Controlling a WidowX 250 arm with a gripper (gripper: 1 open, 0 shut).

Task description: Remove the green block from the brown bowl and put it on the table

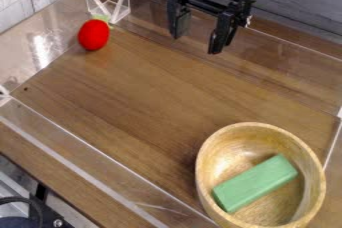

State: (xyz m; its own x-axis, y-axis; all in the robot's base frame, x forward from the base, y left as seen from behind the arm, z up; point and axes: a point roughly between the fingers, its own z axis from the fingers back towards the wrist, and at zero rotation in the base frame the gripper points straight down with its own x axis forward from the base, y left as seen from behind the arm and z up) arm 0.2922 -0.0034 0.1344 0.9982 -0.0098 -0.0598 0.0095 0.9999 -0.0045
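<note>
Operator, your gripper [198, 40] is hovering over the table [154, 97], well apart from the bowl [206, 177] | fingers: standing spread, grasping nothing | green block [255, 183]: lying inside the bowl, tilting against its inner side | red ball [94, 35]: resting on the table, far across from the bowl.

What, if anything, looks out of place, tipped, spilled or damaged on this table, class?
Nothing clearly stands out. The brown bowl sits upright with the green block lying inside it, and the red ball rests near the table's far edge. I see no spill or breakage.
</note>
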